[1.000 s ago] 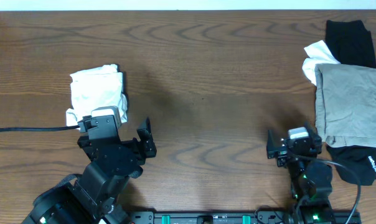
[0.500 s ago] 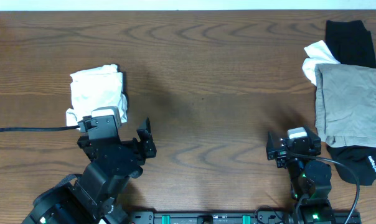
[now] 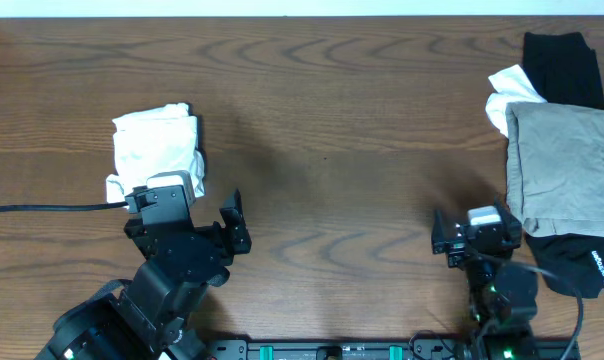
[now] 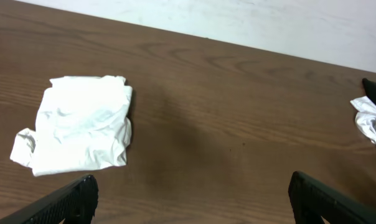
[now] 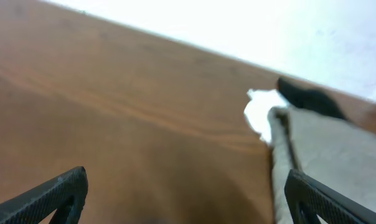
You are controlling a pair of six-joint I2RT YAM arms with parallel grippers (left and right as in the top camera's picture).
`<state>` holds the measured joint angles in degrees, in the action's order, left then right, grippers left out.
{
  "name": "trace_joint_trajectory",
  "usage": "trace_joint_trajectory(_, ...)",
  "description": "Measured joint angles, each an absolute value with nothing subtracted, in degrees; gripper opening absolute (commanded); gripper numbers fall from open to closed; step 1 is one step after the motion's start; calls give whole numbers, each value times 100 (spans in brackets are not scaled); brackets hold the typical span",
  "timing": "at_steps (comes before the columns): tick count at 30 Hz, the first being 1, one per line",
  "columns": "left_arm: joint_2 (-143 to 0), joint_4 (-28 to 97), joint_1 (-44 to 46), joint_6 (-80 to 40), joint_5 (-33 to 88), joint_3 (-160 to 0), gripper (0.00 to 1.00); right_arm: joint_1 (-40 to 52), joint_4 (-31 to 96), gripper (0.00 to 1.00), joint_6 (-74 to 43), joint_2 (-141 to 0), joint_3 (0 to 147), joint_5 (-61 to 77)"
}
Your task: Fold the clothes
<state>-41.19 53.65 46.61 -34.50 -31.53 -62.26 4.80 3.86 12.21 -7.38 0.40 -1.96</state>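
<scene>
A folded white garment (image 3: 154, 145) lies at the left of the table and shows in the left wrist view (image 4: 79, 124). My left gripper (image 3: 187, 215) is open and empty just near of it (image 4: 191, 199). At the right edge lies a pile of clothes: a grey-beige garment (image 3: 562, 165) on top, a black garment (image 3: 562, 65) behind it, and a crumpled white garment (image 3: 504, 95) peeking out. My right gripper (image 3: 474, 232) is open and empty, just left of the pile (image 5: 188, 196). The grey-beige garment (image 5: 337, 149) sits at the right in the blurred right wrist view.
Another black garment with white print (image 3: 587, 265) lies under the pile's near end. Bare brown wood table (image 3: 332, 150) lies between the two garment groups. A black cable (image 3: 42, 208) runs from the left arm.
My right gripper has shifted slightly to the right and nearer, toward the pile. The left arm and the clothes have not moved.
</scene>
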Motion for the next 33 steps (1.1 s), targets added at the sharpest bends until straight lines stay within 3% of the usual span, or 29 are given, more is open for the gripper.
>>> trace_joint_trajectory(6,-4119,5380,4661,-3450,-3153,-6226,98,287,364,99,1223,-86,40,-213)
trace_joint_trajectory(33,-4119,5791,4661,-3450,-3153,-6226,98,274,381,99,1223,-71,40,-213)
